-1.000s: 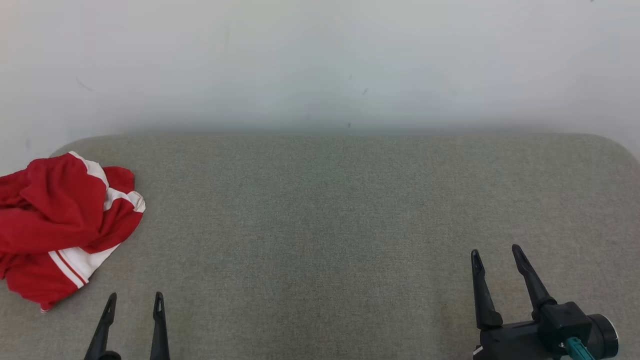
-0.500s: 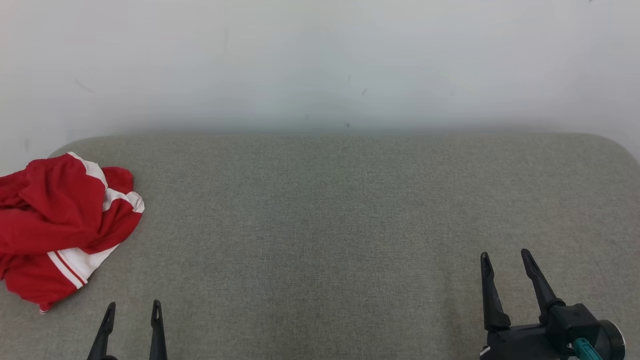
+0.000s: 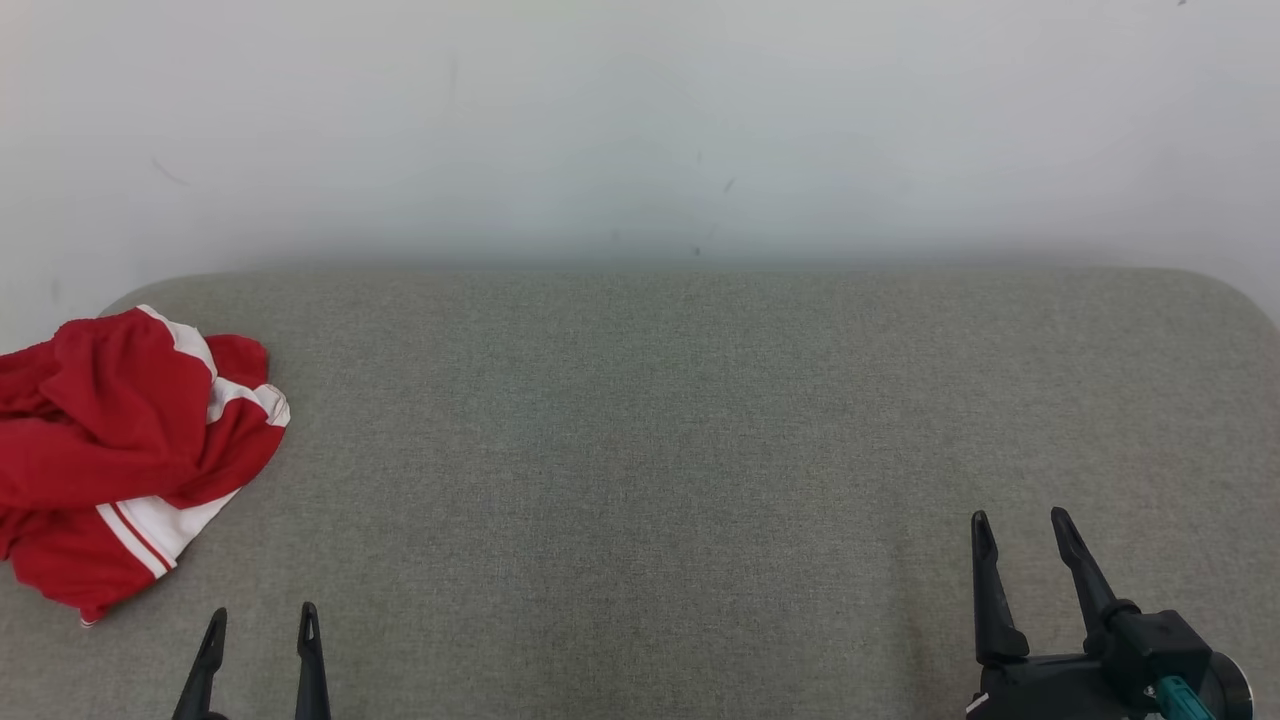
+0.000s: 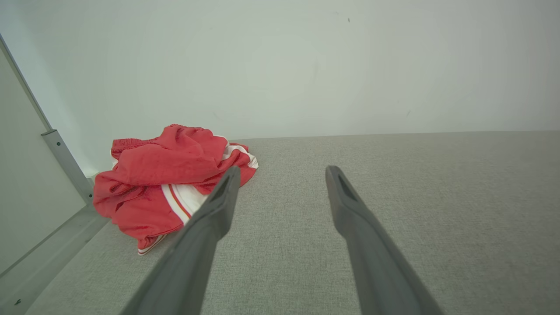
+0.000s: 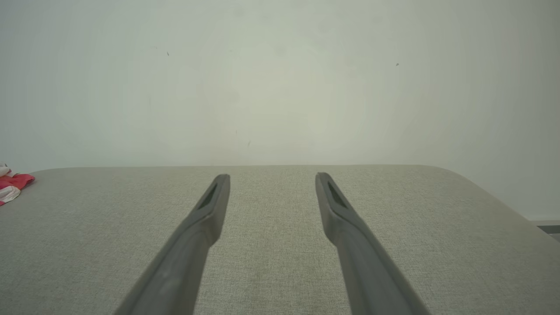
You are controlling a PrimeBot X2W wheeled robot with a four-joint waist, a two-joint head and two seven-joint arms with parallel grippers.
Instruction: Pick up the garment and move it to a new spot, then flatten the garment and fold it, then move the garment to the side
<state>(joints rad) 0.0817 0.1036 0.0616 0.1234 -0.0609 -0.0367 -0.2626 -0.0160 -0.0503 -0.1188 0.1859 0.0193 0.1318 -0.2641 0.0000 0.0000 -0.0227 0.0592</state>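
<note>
The garment (image 3: pixel 110 455) is a crumpled red piece with white stripes, bunched at the far left edge of the grey cloth-covered surface (image 3: pixel 640 450). In the left wrist view the garment (image 4: pixel 166 188) lies ahead and left of the fingers, and a corner of the garment (image 5: pixel 11 186) peeks in at the right wrist view's left edge. My left gripper (image 3: pixel 260 615) stands open and empty at the bottom left, short of the garment. At the bottom right my right gripper (image 3: pixel 1020 520) is open and empty, far from it.
A pale wall (image 3: pixel 640 130) rises behind the surface. The surface's rounded far right corner (image 5: pixel 459 179) has the wall beyond it. A metal frame rail (image 4: pixel 65 162) runs along the left side beside the garment.
Both grippers have drawn back toward the bottom edge of the head view, the right one also drifting right. The garment has not moved.
</note>
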